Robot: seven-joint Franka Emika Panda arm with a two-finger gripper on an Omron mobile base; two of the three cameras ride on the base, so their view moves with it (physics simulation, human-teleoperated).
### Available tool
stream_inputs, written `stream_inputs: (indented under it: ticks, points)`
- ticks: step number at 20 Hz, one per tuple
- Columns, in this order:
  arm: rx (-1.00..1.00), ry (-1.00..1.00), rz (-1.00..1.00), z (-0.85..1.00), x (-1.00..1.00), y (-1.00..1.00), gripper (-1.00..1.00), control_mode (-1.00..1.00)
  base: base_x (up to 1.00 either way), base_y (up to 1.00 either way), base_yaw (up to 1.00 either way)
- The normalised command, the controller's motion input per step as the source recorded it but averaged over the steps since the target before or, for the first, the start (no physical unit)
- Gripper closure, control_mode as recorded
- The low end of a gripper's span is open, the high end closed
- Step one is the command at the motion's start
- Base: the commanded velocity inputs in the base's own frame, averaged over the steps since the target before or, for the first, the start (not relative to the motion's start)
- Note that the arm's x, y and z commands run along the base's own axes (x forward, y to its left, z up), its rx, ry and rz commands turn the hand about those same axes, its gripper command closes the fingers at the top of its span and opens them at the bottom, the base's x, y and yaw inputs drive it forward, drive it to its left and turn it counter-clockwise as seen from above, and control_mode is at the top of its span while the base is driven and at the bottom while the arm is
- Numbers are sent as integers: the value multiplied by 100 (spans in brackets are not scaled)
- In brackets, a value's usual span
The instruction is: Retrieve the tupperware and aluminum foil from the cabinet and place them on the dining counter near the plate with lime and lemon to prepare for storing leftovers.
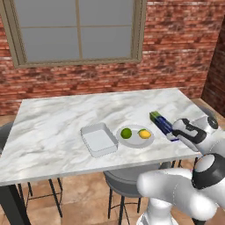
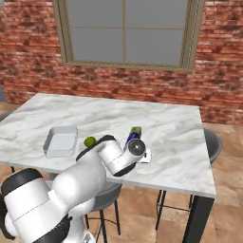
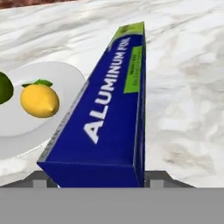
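Note:
The blue aluminum foil [image 1: 159, 121] [image 3: 109, 113] box, green at its far end, lies on the marble dining counter [image 1: 57, 118] just right of the plate [image 1: 134, 143] [image 3: 26, 127]. On the plate sit the lime [image 1: 126, 133] [image 2: 89, 141] and the lemon [image 1: 144, 134] [image 3: 39, 100]. The whitish tupperware [image 1: 99, 139] [image 2: 60, 141] rests left of the plate. My gripper [image 1: 173, 134] [image 3: 96, 179] is low at the foil's near end, its fingers on both sides of the box, shut on it.
A brick wall with a large window [image 1: 79, 30] stands behind the counter. Round grey stools [image 1: 123, 180] [image 2: 211, 142] sit under the near edge and at the right end. The counter's near edge runs close under my hand.

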Motion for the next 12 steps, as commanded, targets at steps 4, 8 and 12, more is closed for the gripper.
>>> stream_inputs:
  ticks: [4, 8, 12]
  points:
    - [0, 7, 0, -6, 59, 0, -100, -100, 0, 0, 0]
    - [-1, 1, 3, 24, 9, 8, -100, -100, 0, 0, 0]
    - [-7, 0, 0, 74, -22, 3, -100, -100, 0, 0, 0]
